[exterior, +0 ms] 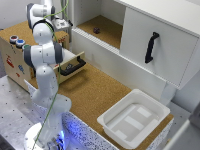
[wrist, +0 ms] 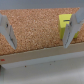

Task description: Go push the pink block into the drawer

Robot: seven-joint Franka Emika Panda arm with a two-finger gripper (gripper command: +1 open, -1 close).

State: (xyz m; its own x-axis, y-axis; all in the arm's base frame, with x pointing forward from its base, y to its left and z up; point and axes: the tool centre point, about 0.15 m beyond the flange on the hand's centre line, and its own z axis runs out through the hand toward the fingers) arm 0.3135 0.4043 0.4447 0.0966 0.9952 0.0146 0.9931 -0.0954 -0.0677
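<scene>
The pink block shows in neither view. The drawer (exterior: 70,61) of the plywood box (exterior: 12,57) stands pulled out toward the cork table, its black bar handle (exterior: 76,65) facing the exterior view's right. My gripper (exterior: 61,23) hovers over the cork top of the box, behind the arm's upper links. In the wrist view the gripper (wrist: 40,34) is open, its fingers (wrist: 7,32) spread wide over cork with nothing between them. A yellow-green block (wrist: 63,22) lies on the cork close to one finger.
A red button (exterior: 13,38) and a blue one (exterior: 20,42) sit on the box top. The big white cabinet (exterior: 150,45) with a black vertical handle (exterior: 151,46) has an open shelf holding a small dark object (exterior: 96,30). A white tray (exterior: 134,118) rests on the table's near right.
</scene>
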